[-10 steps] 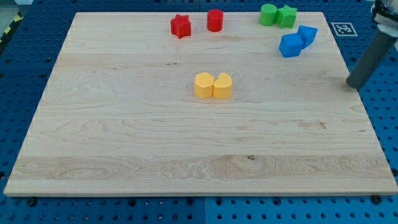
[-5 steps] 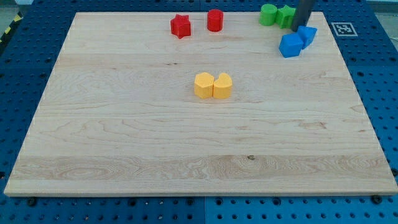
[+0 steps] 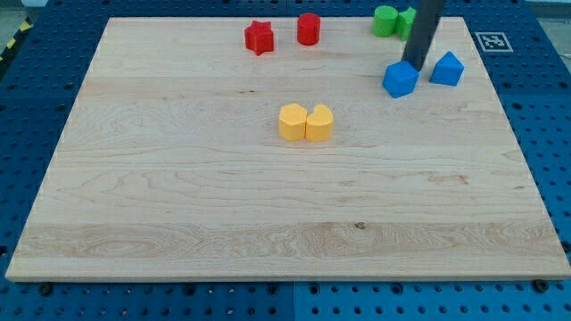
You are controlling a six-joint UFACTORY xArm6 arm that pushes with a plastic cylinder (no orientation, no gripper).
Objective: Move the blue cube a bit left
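Observation:
The blue cube [image 3: 401,79] sits on the wooden board [image 3: 178,178] at the upper right. My tip [image 3: 415,66] rests against the cube's upper right edge, between it and a second blue block [image 3: 447,69] that lies apart to the right. The dark rod rises from there to the view's top.
A green round block [image 3: 385,20] and a green block [image 3: 407,20], partly hidden by the rod, sit at the top right. A red star [image 3: 259,37] and red cylinder [image 3: 309,28] sit at top centre. Two yellow blocks [image 3: 305,122] touch mid-board. A marker tag [image 3: 492,41] lies off the board's right corner.
My tip came from the right edge to the two blue blocks, then pushed between them. The blue cube slid left and down; the other blue block shifted right and down.

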